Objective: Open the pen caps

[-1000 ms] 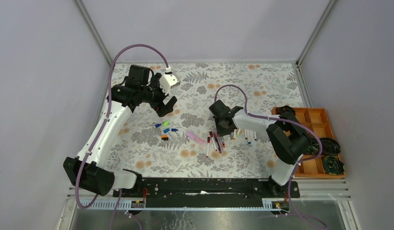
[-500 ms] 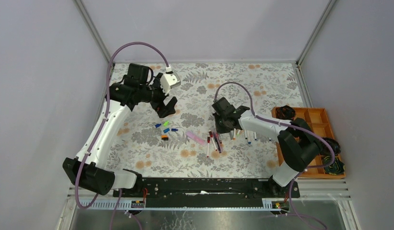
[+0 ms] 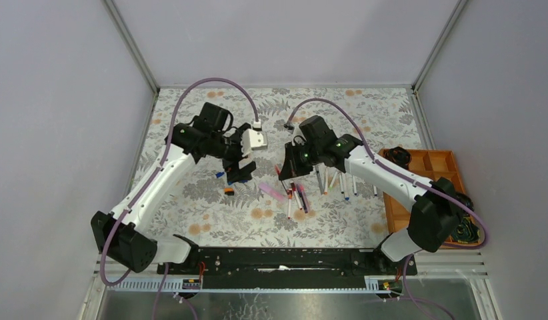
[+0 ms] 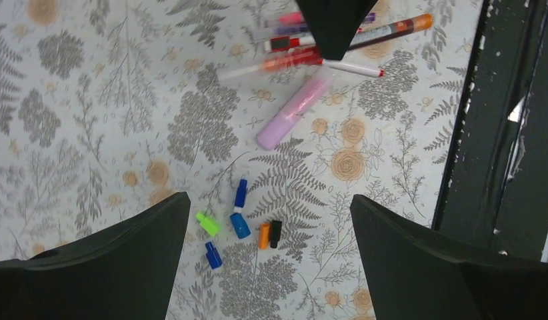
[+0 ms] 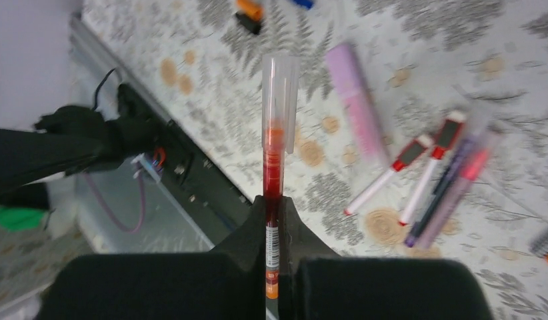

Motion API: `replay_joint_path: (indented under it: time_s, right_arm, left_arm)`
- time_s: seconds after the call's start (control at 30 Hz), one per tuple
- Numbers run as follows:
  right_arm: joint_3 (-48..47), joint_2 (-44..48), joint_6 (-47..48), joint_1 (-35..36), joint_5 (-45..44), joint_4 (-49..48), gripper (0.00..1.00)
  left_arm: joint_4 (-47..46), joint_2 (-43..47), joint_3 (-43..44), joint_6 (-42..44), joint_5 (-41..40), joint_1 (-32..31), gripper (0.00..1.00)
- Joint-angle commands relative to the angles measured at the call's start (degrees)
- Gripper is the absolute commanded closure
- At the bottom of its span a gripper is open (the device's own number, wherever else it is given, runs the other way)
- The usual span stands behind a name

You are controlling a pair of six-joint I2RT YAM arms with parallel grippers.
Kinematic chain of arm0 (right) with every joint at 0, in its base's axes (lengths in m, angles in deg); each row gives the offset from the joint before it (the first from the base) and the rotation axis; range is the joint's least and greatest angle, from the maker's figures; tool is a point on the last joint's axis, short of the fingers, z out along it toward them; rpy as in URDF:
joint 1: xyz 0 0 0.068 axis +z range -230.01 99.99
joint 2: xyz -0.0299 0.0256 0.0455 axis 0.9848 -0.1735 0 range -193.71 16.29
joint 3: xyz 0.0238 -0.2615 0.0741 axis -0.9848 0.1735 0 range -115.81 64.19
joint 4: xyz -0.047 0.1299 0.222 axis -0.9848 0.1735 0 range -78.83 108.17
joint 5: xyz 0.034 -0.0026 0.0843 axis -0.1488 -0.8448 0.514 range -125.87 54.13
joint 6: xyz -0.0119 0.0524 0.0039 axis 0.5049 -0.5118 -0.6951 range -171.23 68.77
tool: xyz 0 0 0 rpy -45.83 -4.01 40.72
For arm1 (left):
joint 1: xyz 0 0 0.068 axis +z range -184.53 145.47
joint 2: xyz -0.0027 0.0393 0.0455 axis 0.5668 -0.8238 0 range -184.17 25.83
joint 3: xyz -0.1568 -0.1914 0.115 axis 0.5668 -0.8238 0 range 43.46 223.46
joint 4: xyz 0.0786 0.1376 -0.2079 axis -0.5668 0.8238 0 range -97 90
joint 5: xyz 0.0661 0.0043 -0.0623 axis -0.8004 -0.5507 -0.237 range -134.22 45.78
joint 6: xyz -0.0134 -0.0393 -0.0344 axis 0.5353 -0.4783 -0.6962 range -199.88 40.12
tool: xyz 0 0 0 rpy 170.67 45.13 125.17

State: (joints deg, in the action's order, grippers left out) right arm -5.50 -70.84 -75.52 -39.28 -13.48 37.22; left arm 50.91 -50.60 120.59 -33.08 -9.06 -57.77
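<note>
Right gripper (image 5: 273,208) clamped on a clear-capped red pen (image 5: 273,157) above the scattered pens (image 3: 301,200) mid-table; left gripper (image 4: 269,200), spread wide and empty, above the loose pen caps (image 4: 240,227); orange tray (image 3: 451,160) at the right edge.

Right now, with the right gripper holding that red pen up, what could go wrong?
1. The right gripper pinches the red pen far from its clear cap, so pulling the cap could make the pen slip or pivot.
2. The left gripper hangs open above the loose caps; dropping lower could scatter them.
</note>
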Motion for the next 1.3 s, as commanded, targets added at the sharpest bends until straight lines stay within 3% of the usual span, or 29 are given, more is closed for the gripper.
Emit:
replay_joint_path:
  time_s: [0.0, 0.2, 0.47, 0.57, 0.8, 0.87, 1.0, 1.07, 1.1, 1.13, 1.27]
  right_arm:
    - [-1.4, 1.0, 0.0, -0.3, 16.7, 0.4, 1.0]
    - [-1.8, -0.7, -0.8, -0.3, 31.1, -2.2, 1.0]
    - [-2.4, -3.2, -1.9, -0.3, 38.1, -3.7, 1.0]
    - [-3.5, -4.4, -2.1, -0.3, 38.9, -3.2, 1.0]
    - [-5.5, -5.8, -2.4, -0.6, 39.0, -2.8, 1.0]
    - [-5.7, -5.9, -2.5, -0.7, 39.1, -2.8, 1.0]
    - [-5.5, -5.9, -2.5, -0.7, 39.3, -2.7, 1.0]
    - [-5.1, -6.1, -2.6, -0.7, 39.2, -2.9, 0.99]
    - [-4.7, -6.3, -2.9, -0.7, 39.2, -3.3, 0.89]
    - [-4.1, -6.5, -3.7, -0.7, 39.3, -4.3, 0.83]
    - [-2.3, -7.4, -6.3, -0.4, 40.1, -7.7, 0.63]
  left_arm:
    - [1.2, 1.0, -1.0, 6.1, 1.7, -3.2, 0.01]
    - [0.6, -0.3, -1.2, 10.1, 3.5, -4.3, 0.02]
    - [4.0, -2.4, 1.4, 15.7, 7.3, -5.6, 0.04]
    - [7.1, -2.7, 1.5, 17.9, 8.2, -7.1, 0.15]
    - [9.1, -2.0, -0.3, 19.8, 8.1, -7.8, 0.6]
    - [9.1, -1.9, -0.8, 19.9, 7.4, -7.9, 0.67]
    - [8.8, -1.8, -2.0, 19.9, 5.8, -8.0, 0.71]
    - [7.7, -1.7, -2.3, 18.9, 5.7, -8.2, 0.82]
    - [7.3, -1.6, -2.2, 18.1, 5.6, -8.3, 0.95]
    - [6.7, -1.5, -2.2, 17.4, 5.6, -8.3, 1.0]
    - [6.0, -1.2, -1.6, 16.0, 5.3, -8.3, 1.0]
